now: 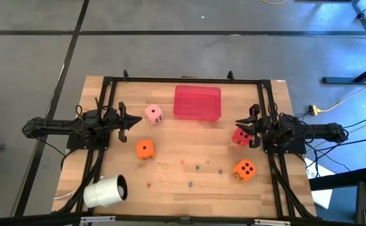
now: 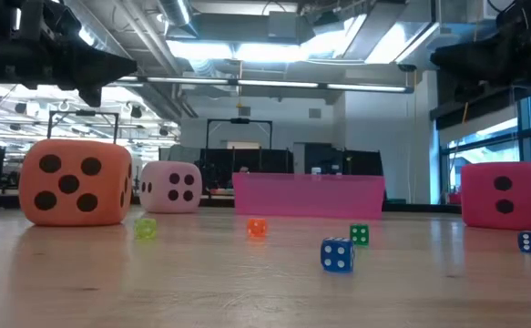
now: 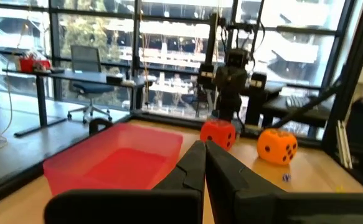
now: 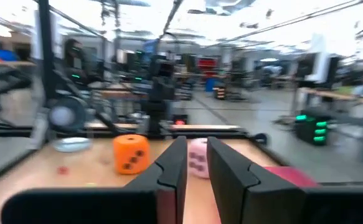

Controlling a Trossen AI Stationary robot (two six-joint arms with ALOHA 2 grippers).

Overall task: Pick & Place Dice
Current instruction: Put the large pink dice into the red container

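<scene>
Four soft dice rest flat on the wooden table: a pale pink die (image 1: 154, 113), an orange die (image 1: 145, 149), a red die (image 1: 240, 137) and a second orange die (image 1: 245, 169). My left gripper (image 1: 137, 119) hangs level above the table at its left side, pointing right, just left of the pink die; its fingers (image 3: 193, 165) are shut on nothing. My right gripper (image 1: 238, 123) hangs level at the right side, pointing left, above the red die's far edge. A narrow gap shows between its fingers (image 4: 172, 165), with nothing in it.
A flat red tray (image 1: 197, 102) sits at the far middle of the table. A white cup (image 1: 105, 191) lies on its side at the near left corner. Several tiny coloured dice, one blue (image 2: 337, 255) and one green (image 2: 359, 234), are scattered near the front edge.
</scene>
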